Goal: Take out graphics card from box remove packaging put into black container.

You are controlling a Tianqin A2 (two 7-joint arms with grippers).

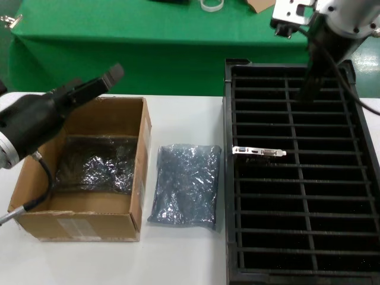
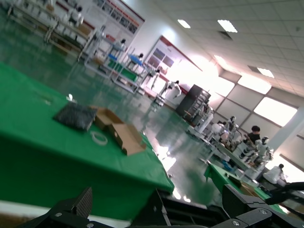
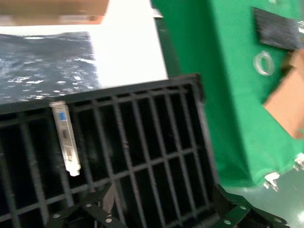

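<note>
I see the graphics card point(image 1: 259, 152) standing on edge in a slot of the black container point(image 1: 362, 178), bracket up. Its emptied packaging point(image 1: 184, 184) lies on the worktop point(image 1: 178, 255) between container and box point(image 1: 77, 222). My right gripper point(image 1: 306, 95) hovers over the far slots, fingers spread, empty. My left gripper point(image 1: 98, 83), also spread, hangs above the box, where another bag point(image 1: 98, 163) waits.

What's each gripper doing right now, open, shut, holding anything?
Left gripper: open, empty, above the box.
Right gripper: over the black container; opening, empty.
</note>
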